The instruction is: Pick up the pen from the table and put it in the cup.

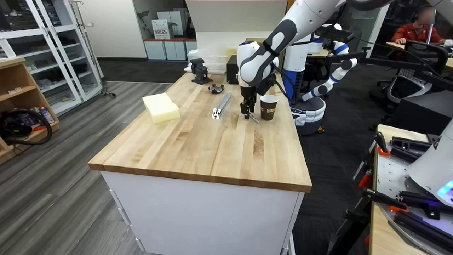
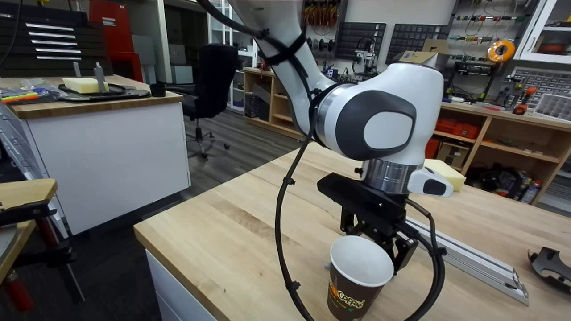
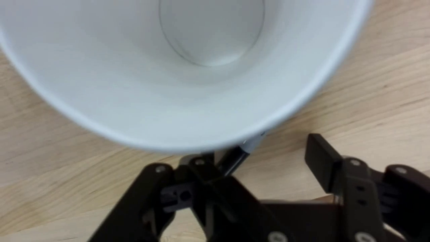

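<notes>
In an exterior view, the pen (image 1: 254,118) lies on the table (image 1: 184,152) just right of the gripper (image 1: 247,115), cup (image 1: 268,109) farther right, cabinet (image 1: 56,53) far left. In an exterior view, shelves (image 2: 522,151) stand far right. In the wrist view, the gripper gapes, pen at its left side.

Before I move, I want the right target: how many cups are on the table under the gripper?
1. The cup stands upright beside the gripper, partly covering the pen in the wrist view. The arm blocks some of the table; another could be hidden.
</notes>
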Controlling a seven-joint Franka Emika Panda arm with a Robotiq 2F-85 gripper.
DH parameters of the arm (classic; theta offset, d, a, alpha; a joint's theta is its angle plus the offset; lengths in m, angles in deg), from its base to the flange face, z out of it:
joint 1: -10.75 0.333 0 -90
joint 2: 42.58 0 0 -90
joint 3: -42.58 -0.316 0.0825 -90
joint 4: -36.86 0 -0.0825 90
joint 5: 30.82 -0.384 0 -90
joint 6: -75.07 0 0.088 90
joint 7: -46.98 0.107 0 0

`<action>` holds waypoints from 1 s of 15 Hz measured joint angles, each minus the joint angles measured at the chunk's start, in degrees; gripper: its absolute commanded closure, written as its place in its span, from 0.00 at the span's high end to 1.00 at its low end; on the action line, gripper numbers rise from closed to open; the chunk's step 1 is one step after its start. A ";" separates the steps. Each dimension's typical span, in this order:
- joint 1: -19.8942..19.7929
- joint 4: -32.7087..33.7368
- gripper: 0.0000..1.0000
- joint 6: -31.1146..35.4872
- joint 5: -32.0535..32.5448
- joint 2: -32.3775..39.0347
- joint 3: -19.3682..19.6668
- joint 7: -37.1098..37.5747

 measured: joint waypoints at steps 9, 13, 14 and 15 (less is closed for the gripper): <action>-0.18 0.24 0.03 -0.04 -0.24 -0.01 -0.16 0.00; -0.15 0.39 0.03 -0.55 -0.23 -0.33 -0.19 -0.09; -0.14 0.46 0.03 -0.90 -0.23 -0.50 -0.23 -0.13; -0.14 0.55 0.03 -1.38 -0.23 -0.69 -0.35 -0.29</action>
